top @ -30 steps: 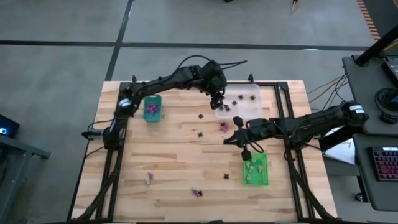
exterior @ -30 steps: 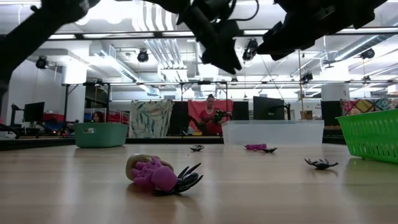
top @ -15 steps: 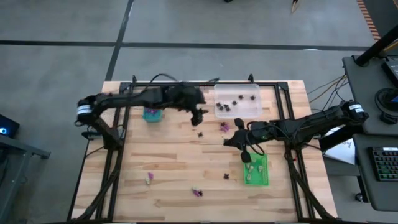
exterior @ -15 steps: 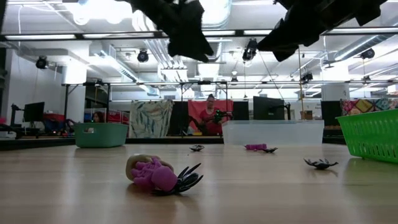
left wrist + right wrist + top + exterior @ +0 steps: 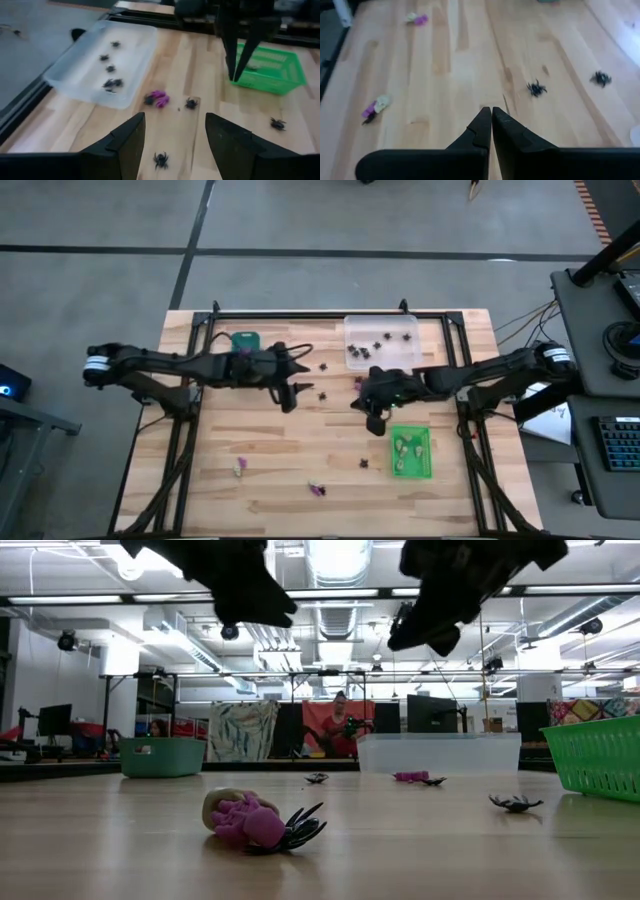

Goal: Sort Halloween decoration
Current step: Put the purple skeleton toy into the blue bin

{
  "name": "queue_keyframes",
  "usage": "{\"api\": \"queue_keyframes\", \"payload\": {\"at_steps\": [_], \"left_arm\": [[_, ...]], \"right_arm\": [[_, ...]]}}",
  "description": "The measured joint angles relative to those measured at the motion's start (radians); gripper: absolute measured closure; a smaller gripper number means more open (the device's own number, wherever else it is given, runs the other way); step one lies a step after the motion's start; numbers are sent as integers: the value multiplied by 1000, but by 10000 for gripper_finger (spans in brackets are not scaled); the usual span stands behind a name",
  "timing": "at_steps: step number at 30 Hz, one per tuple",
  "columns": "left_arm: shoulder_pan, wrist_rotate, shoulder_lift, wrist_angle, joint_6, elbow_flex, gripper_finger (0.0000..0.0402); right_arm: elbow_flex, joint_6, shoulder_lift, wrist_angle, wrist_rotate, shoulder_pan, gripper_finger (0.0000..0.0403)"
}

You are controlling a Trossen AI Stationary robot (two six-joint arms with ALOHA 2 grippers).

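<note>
The Halloween decoration lies scattered on the wooden table: black spiders [image 5: 322, 392], a purple piece [image 5: 358, 383], a cream piece [image 5: 238, 467], and a purple, cream and black cluster [image 5: 255, 820] near the front. More sit in the teal tray [image 5: 245, 340], the clear tray [image 5: 382, 342] and the green tray [image 5: 411, 452]. My left gripper [image 5: 291, 402] hangs open above the table's middle, over a black spider [image 5: 160, 159]. My right gripper [image 5: 374, 426] hangs shut and empty, left of the green tray and clear of the table [image 5: 491, 116].
A black metal frame [image 5: 330, 313] borders the table's far edge and sides. Both grippers hang well above the wood in the low view, the left [image 5: 245, 590] and the right [image 5: 440, 610]. People sit in the room beyond the table [image 5: 338, 725].
My left gripper has drawn back from over the clear tray toward the table's left and near side, and stays open. My right gripper has rolled about its own line and shifted a little toward the table's left, still shut.
</note>
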Motion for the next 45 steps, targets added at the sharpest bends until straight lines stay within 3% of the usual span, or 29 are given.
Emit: {"api": "queue_keyframes", "payload": {"at_steps": [14,20,31,36,45], "left_arm": [[-39,-164,-308,18,-124,-227,210],[-39,-214,-387,66,-128,-283,210],[-39,-216,-396,92,-116,-286,210],[-39,-216,-393,94,-116,-287,210],[-39,-218,-391,106,-94,-287,210]], "right_arm": [[315,157,277,-507,-2,-64,394],[405,162,389,-681,-2,-103,394],[463,99,537,-698,10,-163,394],[468,93,563,-696,150,-164,391],[468,107,569,-689,154,-186,333]]}}
